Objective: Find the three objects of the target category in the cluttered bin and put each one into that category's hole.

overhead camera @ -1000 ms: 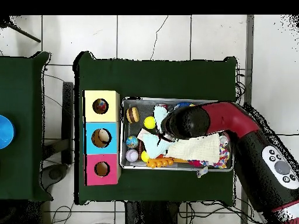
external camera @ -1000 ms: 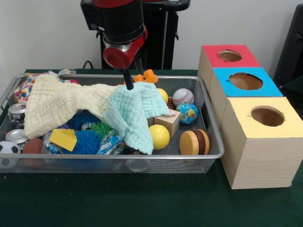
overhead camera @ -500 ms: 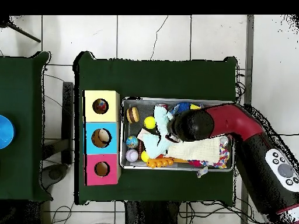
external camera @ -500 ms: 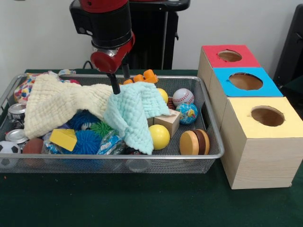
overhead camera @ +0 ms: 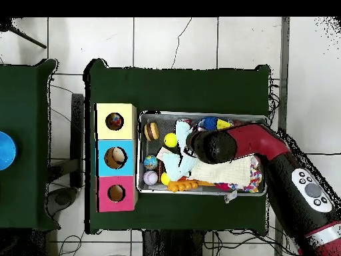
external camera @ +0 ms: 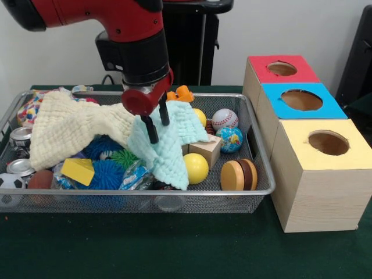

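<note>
My gripper is open, its two black fingers apart and down against the light blue cloth in the middle of the mesh bin. Nothing is held. A cream cloth lies beside the blue one and covers much of the bin's left half. Clear of the cloths lie a yellow ball, a baseball and a globe ball. In the overhead view the arm's head hides the fingers; the yellow ball lies just left of it.
Three boxes with holes stand right of the bin: red, blue, yellow. Also in the bin are a wooden block, wooden discs, an orange toy, blue spiky balls, cans and a soccer ball.
The gripper has come down onto the light blue cloth. The cloths and other objects lie as before.
</note>
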Robot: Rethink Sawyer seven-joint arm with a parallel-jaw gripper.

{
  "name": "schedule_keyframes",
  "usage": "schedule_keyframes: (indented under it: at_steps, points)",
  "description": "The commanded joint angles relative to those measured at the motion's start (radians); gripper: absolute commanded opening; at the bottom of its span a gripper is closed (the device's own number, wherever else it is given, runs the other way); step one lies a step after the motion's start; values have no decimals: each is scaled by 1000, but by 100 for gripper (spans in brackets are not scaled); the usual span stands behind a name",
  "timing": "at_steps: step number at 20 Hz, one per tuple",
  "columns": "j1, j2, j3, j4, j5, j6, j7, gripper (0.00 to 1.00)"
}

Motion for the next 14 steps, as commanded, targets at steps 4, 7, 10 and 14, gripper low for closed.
schedule_keyframes:
  at_steps: [4,7,10,14]
  points:
    - [10,75,-95,-11,-30,-52,8,100]
    - [-10,89,-79,-3,5,-48,-15,0]
    - [-10,78,-81,-8,7,-11,-46,0]
    - [12,53,-94,-15,-19,3,-56,0]
